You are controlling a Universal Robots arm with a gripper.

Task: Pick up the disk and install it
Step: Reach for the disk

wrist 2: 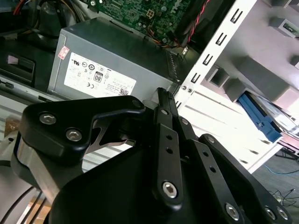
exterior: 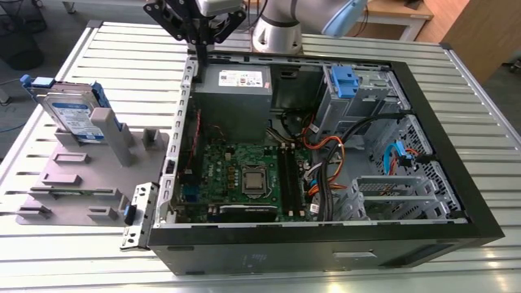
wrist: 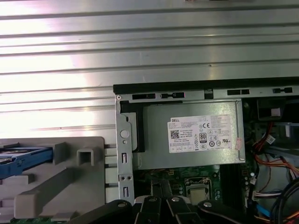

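Note:
The disk (exterior: 72, 113), silver with a blue-and-white label and a blue carrier frame, stands on edge in a grey holder (exterior: 89, 177) at the exterior view's left, outside the computer case. Its blue frame shows in both wrist views (wrist 2: 261, 116) (wrist: 23, 156). My gripper (exterior: 197, 44) hangs above the case's back left corner, apart from the disk, with nothing in it. In both wrist views its black fingers (wrist 2: 163, 121) (wrist: 154, 205) lie together, shut, over the case edge.
The open computer case (exterior: 456, 183) lies on a slatted metal table (exterior: 122, 49). Inside are a grey power supply box with a white sticker (exterior: 236, 85), the motherboard (exterior: 244, 171), cables, and an upright metal bay with a blue tab (exterior: 346, 82).

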